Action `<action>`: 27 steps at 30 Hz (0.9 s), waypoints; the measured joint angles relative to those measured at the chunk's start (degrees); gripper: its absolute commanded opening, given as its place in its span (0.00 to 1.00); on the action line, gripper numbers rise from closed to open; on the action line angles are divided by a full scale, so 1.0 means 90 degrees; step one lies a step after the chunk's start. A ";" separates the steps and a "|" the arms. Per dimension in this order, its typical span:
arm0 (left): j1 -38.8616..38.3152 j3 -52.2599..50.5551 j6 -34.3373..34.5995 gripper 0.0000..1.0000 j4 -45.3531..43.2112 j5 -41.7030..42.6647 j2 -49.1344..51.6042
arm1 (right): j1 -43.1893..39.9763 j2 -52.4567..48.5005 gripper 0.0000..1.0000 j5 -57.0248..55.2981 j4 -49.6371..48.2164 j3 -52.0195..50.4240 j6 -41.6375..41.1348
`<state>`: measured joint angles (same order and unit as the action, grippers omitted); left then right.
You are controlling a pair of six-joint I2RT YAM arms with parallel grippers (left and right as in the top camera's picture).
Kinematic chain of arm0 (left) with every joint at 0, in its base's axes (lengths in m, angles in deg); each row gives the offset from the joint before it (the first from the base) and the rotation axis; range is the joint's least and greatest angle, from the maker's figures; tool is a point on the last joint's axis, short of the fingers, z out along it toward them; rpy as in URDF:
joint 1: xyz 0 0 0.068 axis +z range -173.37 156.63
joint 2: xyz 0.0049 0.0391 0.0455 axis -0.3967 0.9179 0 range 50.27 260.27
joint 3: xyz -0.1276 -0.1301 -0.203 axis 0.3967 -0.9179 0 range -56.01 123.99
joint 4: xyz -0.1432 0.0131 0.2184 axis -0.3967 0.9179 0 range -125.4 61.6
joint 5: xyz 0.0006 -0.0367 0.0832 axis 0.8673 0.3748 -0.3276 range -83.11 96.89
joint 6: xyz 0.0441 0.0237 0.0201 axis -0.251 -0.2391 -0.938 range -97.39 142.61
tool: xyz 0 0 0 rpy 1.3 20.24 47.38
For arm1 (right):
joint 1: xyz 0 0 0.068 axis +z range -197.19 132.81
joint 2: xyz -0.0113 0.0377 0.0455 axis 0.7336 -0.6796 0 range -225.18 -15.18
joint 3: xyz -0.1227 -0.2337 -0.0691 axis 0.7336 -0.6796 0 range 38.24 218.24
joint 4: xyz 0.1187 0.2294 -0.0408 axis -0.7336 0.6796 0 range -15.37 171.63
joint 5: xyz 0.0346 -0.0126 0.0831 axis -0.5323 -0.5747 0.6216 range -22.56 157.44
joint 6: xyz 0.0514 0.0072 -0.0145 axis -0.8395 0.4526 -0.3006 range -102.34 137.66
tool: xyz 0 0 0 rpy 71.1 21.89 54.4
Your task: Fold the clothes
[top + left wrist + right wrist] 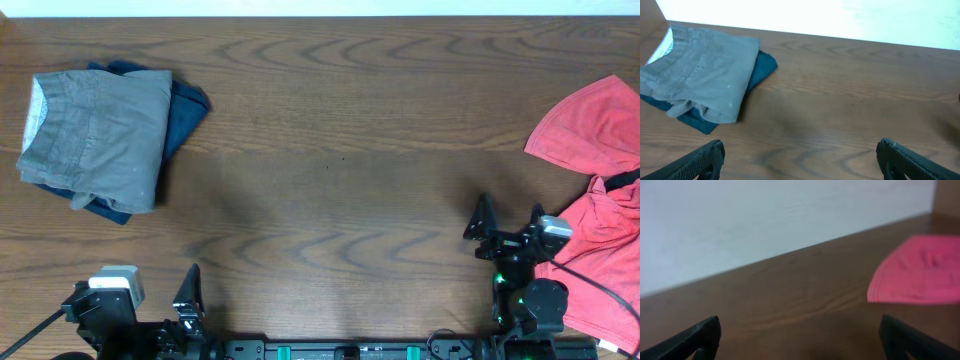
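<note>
The left gripper [800,147] has its jaws spread wide, with only bare table [330,150] showing between its two dark fingers [697,161]; it grips nothing. Ahead of these jaws and off to their left, well apart from them, lies a folded grey garment [700,75]. It rests on top of a blue garment [764,69], whose edges show beyond the grey one on the side facing the jaws and along the far right side. The grey piece lies flat, with a light inner lining visible at the end farthest left of the jaws. The right gripper [799,325] also has its jaws wide apart, with nothing held between its fingers [695,340]. Ahead of these jaws and to their right lies a red garment [920,272], clear of both fingertips, and its near rounded edge lies flat on the wood. The right wrist view is blurred, so no finer detail of the fabric can be read there. In the overhead view the red garment lies spread loosely and unfolded. It reaches from ahead of the right jaws back alongside the right arm on its outer side. A black cable [590,282] crosses the part of the garment nearest the arm base.
</note>
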<state>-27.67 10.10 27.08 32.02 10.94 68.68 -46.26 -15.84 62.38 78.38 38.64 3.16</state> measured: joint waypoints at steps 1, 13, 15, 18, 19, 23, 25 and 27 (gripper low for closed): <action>0.0000 0.0000 0.0002 0.98 0.0002 0.0000 0.0000 | 0.0000 -0.0002 0.99 0.0087 0.0007 0.0000 0.0192; 0.0000 0.0000 0.0000 0.98 0.0000 0.0000 0.0000 | 0.0000 0.0000 0.99 0.0420 0.0027 0.0000 0.0923; 0.0000 0.0000 0.0002 0.98 0.0000 0.0000 0.0000 | 0.0000 0.0000 0.99 0.0427 0.0029 0.0000 0.0952; 0.0000 0.0000 0.0000 0.98 0.0000 0.0000 0.0000 | 0.0000 -0.0002 0.99 0.0430 0.0029 0.0000 0.0969; 0.0000 0.0000 0.0002 0.98 0.0000 0.0000 0.0000 | 0.0000 0.0000 0.99 0.0430 0.0029 0.0000 0.0969; 0.0000 0.0000 0.0002 0.98 0.0000 0.0000 0.0000 | 0.0000 0.0000 0.99 0.0430 0.0029 0.0000 0.0971; 0.0000 0.0000 0.0002 0.98 0.0000 0.0000 0.0000 | 0.0000 0.0000 0.99 0.0432 0.0029 0.0000 0.0971; 0.0000 0.0000 0.0002 0.98 0.0000 0.0000 0.0000 | 0.0000 -0.0002 0.99 0.0432 0.0029 0.0000 0.0971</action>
<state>-27.67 10.10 27.10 32.02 10.94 68.68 -46.26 -15.87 66.27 78.64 38.64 11.90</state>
